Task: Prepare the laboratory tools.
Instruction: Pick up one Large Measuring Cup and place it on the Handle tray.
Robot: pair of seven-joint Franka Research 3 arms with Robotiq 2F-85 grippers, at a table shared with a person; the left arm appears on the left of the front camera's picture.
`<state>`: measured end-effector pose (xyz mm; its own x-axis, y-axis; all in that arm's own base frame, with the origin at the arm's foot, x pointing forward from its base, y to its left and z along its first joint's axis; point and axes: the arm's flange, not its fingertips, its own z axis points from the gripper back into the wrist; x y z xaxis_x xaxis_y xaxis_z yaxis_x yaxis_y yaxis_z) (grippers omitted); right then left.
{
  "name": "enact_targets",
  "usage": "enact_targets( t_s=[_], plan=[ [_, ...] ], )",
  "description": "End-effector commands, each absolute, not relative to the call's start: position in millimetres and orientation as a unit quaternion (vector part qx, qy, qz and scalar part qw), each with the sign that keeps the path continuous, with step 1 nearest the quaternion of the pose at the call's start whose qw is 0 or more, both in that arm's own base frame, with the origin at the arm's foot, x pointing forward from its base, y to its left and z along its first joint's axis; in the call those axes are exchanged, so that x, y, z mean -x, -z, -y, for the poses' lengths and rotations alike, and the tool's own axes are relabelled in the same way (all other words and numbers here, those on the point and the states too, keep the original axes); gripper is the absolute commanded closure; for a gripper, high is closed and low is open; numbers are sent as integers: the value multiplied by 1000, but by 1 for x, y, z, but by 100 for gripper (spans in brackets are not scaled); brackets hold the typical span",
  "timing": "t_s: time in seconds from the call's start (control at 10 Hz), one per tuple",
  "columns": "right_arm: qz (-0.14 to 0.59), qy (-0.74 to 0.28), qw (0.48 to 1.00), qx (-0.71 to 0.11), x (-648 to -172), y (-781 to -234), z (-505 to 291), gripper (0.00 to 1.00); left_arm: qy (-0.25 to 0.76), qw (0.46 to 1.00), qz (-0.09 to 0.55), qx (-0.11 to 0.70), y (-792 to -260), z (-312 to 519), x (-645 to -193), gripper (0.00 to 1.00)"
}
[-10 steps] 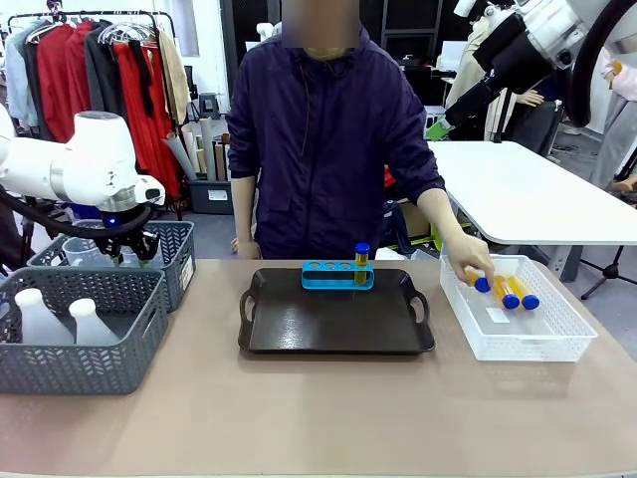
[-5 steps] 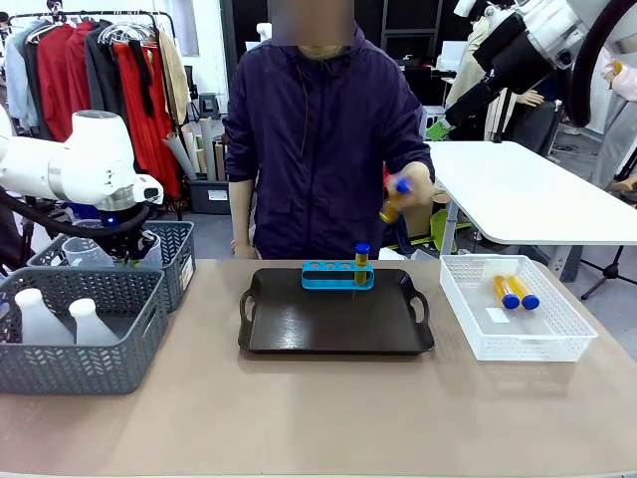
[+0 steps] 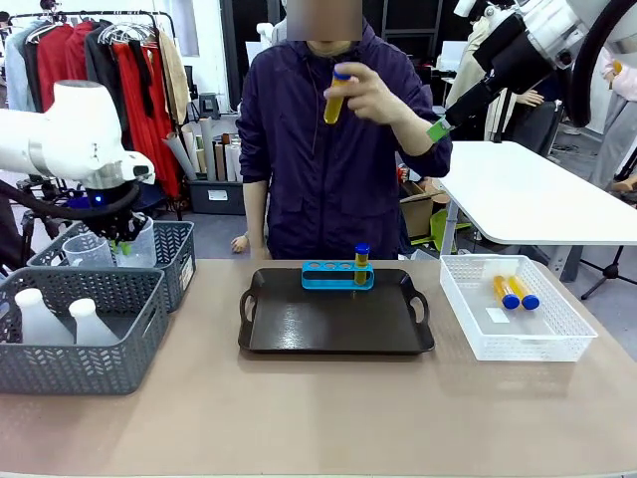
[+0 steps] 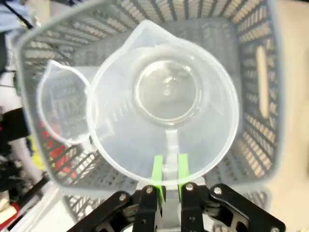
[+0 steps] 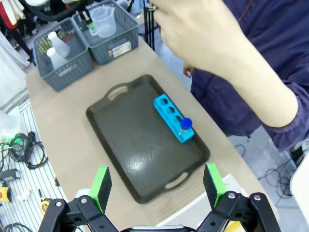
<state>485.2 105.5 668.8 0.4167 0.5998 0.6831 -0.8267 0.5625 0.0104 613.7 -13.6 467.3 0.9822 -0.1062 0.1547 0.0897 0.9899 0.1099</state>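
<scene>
While the left fingers (image 4: 158, 175) are pinching shut on the handle of the clear measuring jug (image 4: 166, 106), their green pads are pressing it from both sides. That jug is hanging over the farther grey mesh basket (image 3: 179, 249), at nine o'clock of the dark tray (image 3: 333, 334), with its rim showing above the basket's edge. A second clear jug (image 4: 63, 108) is sitting in the same basket beside it. Two frosted flasks (image 3: 90, 324) are standing in the nearer grey basket (image 3: 80, 358).

The right fingers (image 5: 102, 186) are standing wide open, gripping nothing, high up on the white basket's side of the tray. At the tray's twelve o'clock edge the blue rack (image 3: 336, 276) is holding one blue-capped tube (image 3: 362, 261) in its three o'clock end hole. The person's hand (image 3: 376, 95) is holding another tube (image 3: 336, 98) up at chest height. Two more tubes (image 3: 506, 291) are lying in the white basket (image 3: 557, 339), at three o'clock of the tray on the tabletop (image 3: 318, 418).
</scene>
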Motion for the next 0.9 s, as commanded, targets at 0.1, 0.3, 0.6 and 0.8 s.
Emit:
enact_targets(
  t_s=[0.1, 0.3, 0.6, 0.8],
  plan=[
    [323, -434, 822, -177, -485, -670, -105, 0, 123, 988, 86, -33, -543, 27, -579, 100],
    [323, -434, 822, -177, -485, -670, -105, 0, 161, 982, 85, -43, -588, 53, -558, 100],
    [323, -434, 822, -177, -485, -670, -105, 0, 216, 971, 88, -55, -638, 89, -524, 100],
    [323, -434, 822, -177, -485, -670, -105, 0, 248, 961, 97, -70, -662, 106, -501, 100]
  ],
)
